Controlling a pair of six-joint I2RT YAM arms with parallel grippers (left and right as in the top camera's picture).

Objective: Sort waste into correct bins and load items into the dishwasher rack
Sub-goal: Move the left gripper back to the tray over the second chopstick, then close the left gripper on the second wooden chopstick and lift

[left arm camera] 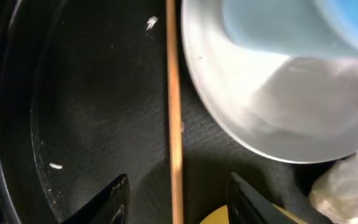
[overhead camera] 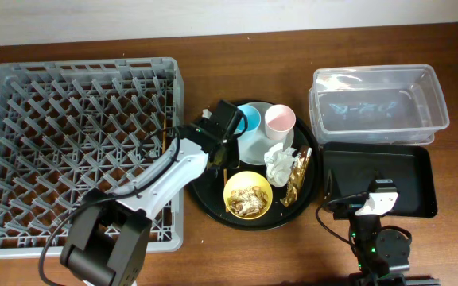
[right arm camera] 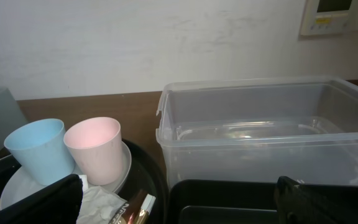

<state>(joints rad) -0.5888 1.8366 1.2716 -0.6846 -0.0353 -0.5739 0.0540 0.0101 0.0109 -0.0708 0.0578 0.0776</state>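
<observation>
Overhead downward; plate [overhead camera: 254, 150] common to all

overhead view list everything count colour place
grey plastic dishwasher rack: 1, left
round black tray: 1, centre
pale round plate: 1, tray
light blue cup, pink cup: 1 each, on plate
small yellow bowl: 1, tray
tan food scraps: in bowl
crumpled white napkin: 1, tray
long gold wrapper: 1, tray
thin wooden chopsticks: 2 seen, 1 tray, 1 rack
clear plastic tub: 1, back right
shallow black rectangular bin: 1, front right
left end effector: open, astride chopstick
right end effector: open
</observation>
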